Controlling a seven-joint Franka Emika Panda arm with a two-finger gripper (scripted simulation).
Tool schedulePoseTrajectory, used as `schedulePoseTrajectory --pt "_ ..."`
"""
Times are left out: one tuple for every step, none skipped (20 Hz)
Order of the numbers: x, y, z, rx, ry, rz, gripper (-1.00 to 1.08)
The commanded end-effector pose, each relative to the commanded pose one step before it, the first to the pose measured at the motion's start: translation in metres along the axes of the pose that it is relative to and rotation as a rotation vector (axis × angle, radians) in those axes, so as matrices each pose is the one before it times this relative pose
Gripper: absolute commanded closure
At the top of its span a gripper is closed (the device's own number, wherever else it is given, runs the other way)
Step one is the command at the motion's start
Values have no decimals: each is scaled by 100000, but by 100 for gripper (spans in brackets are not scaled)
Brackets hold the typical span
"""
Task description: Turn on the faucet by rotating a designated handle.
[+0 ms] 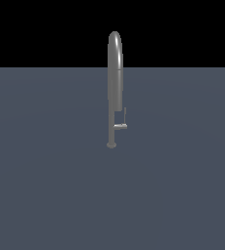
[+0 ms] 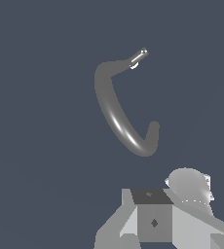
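Grey floor: faucet seemingly below end effector.

Counts: 1 faucet stood on 1 flat grey worktop. It carried 1 handle, made of 1 short stub plus 1 thin rod. The faucet had 1 arched spout tube, 1 thin stem, 1 small round base. Wrist view showed that same 1 faucet and 1 handle, plus 1 robot arm body, partly visible.
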State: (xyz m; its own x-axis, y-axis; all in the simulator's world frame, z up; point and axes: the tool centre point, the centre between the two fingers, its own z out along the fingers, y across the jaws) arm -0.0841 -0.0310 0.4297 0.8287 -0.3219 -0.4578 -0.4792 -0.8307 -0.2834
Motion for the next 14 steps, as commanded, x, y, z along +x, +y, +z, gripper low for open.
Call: schedulePoseTrajectory --pt "1589 -63 388 3481 -4199 3651 108" --pt "632 -27 153 1390 -1689 1460 108" --pt "636 -27 154 1401 -1702 1469 108" --pt "640 -27 155 1412 -1716 1478 108" --pt "645 -26 156 1424 -1731 1489 108" --pt "650 -26 157 1437 -1747 1500 108" --pt "655 -26 158 1451 -1763 1513 108" --pt "661 -26 159 1466 -1782 1527 108" --pt "666 -26 160 1481 -1800 1541 108" --pt "673 -26 161 1498 -1822 1558 108" --pt "680 -26 163 1516 -1843 1575 108" --pt "687 -26 164 1535 -1867 1595 108" --pt "696 -26 166 1555 -1892 1615 108" --pt "705 -26 168 1578 -1919 1638 108"
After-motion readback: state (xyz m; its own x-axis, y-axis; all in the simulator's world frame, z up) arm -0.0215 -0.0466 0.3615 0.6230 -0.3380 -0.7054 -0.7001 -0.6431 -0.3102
